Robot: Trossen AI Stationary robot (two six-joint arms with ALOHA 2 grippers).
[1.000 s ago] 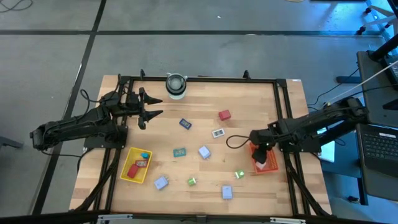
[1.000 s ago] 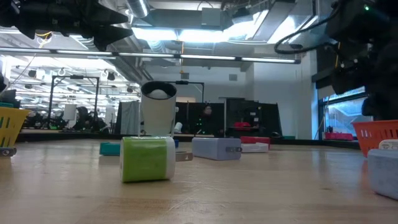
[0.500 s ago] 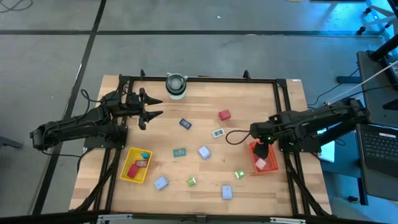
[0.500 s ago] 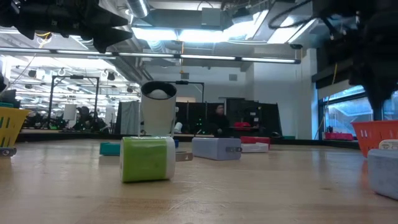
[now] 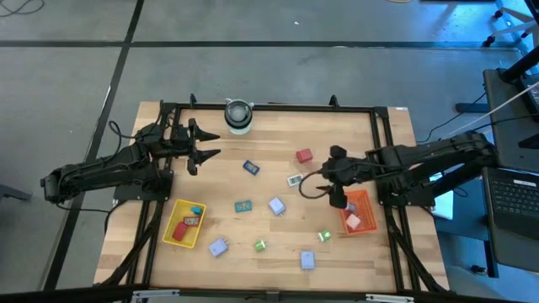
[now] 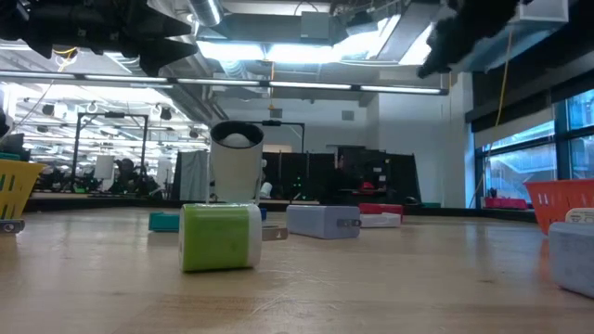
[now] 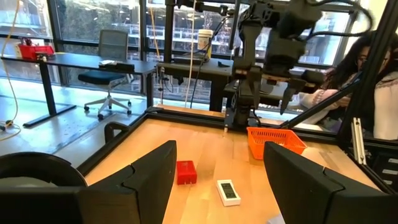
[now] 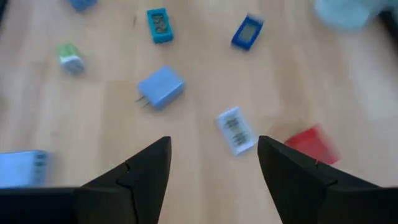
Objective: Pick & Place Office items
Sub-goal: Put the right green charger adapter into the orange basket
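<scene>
The right end effector (image 5: 334,178) hangs above the wooden tabletop (image 5: 278,135), just beside the inner edge of the red tray (image 5: 360,200), with its fingers spread apart and nothing between them. In the right wrist view the two dark fingers (image 8: 140,171) frame bare wood, with a white packet (image 8: 235,130) between them and farther out, a red block (image 8: 311,142) to one side, and a lavender block (image 8: 160,88), a teal packet (image 8: 158,24), a blue packet (image 8: 247,31) and a green block (image 8: 69,56) beyond.

Taking the red tray as the landmark: a pink item (image 5: 353,221) lies inside it. The red block (image 5: 304,155) sits well away from the tray toward the far edge of the tabletop, the white packet (image 5: 295,179) lies just to the near side of that block, and a bright green block (image 5: 323,236) rests near the tray's near corner. The blue packet (image 5: 251,167), teal packet (image 5: 243,205) and lavender block (image 5: 276,205) lie farther off across the middle. The yellow tray (image 5: 174,234) stands at the opposite side, holding small red and blue pieces.

The left end effector (image 5: 205,146) waits above the far left part of the tabletop, well apart from the red tray, fingers wide open and empty. A grey-white cylinder (image 5: 238,115) stands at the far edge.
</scene>
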